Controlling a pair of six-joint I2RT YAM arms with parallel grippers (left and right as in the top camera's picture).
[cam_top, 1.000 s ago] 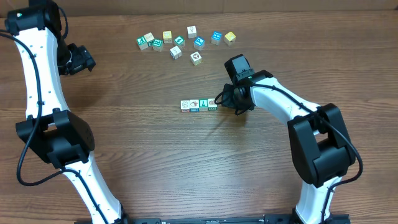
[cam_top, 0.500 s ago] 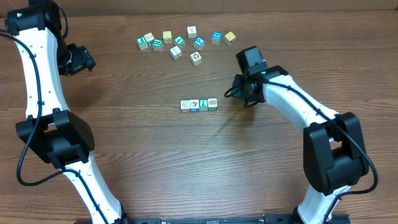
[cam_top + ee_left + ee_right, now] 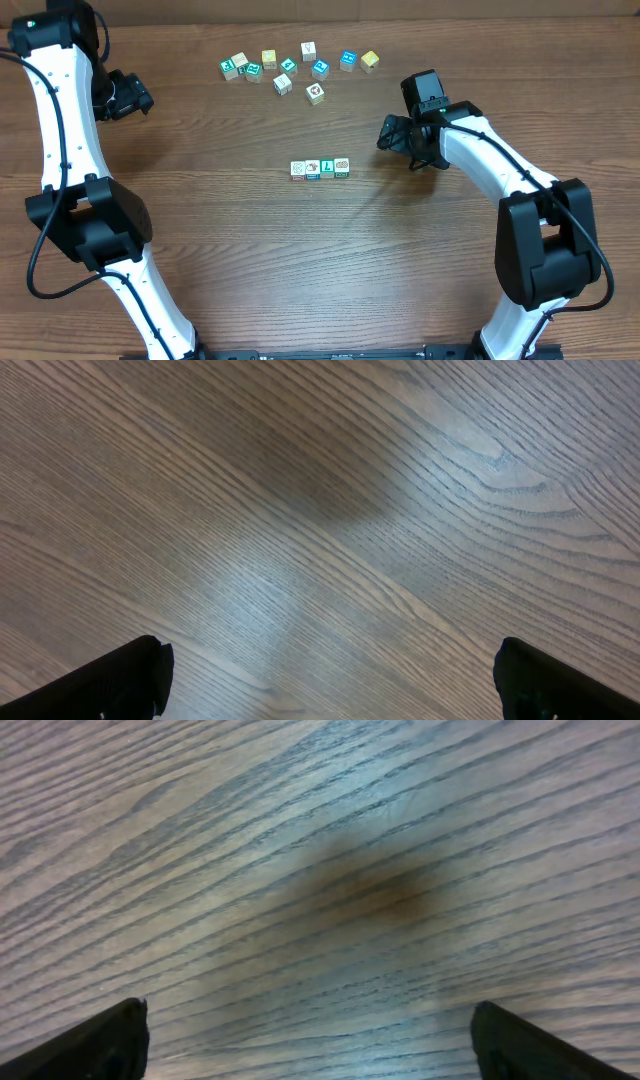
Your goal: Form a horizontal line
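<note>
Overhead: the horizontal line [image 3: 320,169] — four cubes, edges touching — lies at frame centre, with loose cubes [image 3: 300,67] scattered above it. The right gripper [image 3: 388,133] hangs to its right, apart; the left gripper [image 3: 135,97] sits upper left, jaws seemingly parted.

Left wrist: fingers [image 3: 130,675] spread wide over bare table [image 3: 320,510].

Right wrist: fingers [image 3: 90,1045] likewise spread — holding nothing.

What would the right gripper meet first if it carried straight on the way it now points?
Most likely the bare table; the camera on the right gripper shows only wood ahead, though depth is unclear.
</note>
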